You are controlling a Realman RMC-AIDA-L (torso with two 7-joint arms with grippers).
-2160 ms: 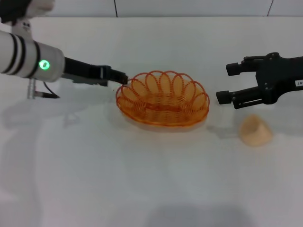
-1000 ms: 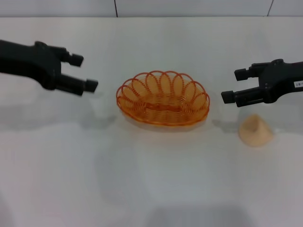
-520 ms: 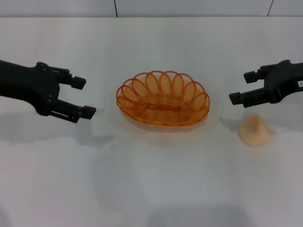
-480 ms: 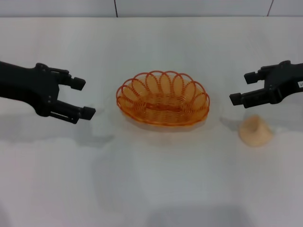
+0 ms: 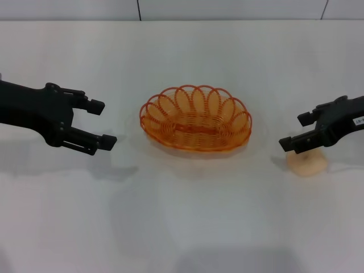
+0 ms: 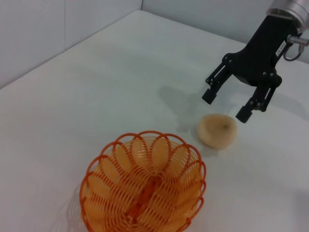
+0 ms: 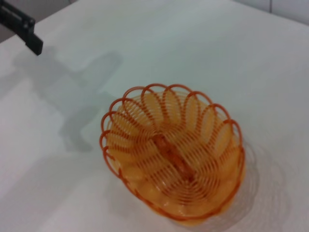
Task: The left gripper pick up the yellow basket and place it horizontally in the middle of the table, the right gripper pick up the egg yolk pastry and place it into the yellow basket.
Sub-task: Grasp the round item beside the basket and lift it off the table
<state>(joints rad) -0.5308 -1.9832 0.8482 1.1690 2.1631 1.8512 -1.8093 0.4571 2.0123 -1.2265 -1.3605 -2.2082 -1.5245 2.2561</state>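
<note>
The yellow basket (image 5: 195, 127) stands empty and lengthwise across the middle of the white table (image 5: 182, 222). My left gripper (image 5: 103, 123) is open and empty, a hand's width left of the basket. The egg yolk pastry (image 5: 307, 164) lies on the table right of the basket. My right gripper (image 5: 295, 132) is open, low over the pastry and partly covering it. The left wrist view shows the basket (image 6: 145, 188), the pastry (image 6: 218, 130) and the right gripper (image 6: 225, 106) just above it, not touching. The right wrist view shows the basket (image 7: 174, 150).
One finger of the left gripper (image 7: 28, 35) shows at the corner of the right wrist view. A tiled wall (image 5: 227, 8) runs along the table's far edge. Bare tabletop lies in front of the basket.
The left gripper has let go of the basket's left rim, drawn back to the left and opened. The right gripper has moved right and down over the pastry. The basket has stayed put.
</note>
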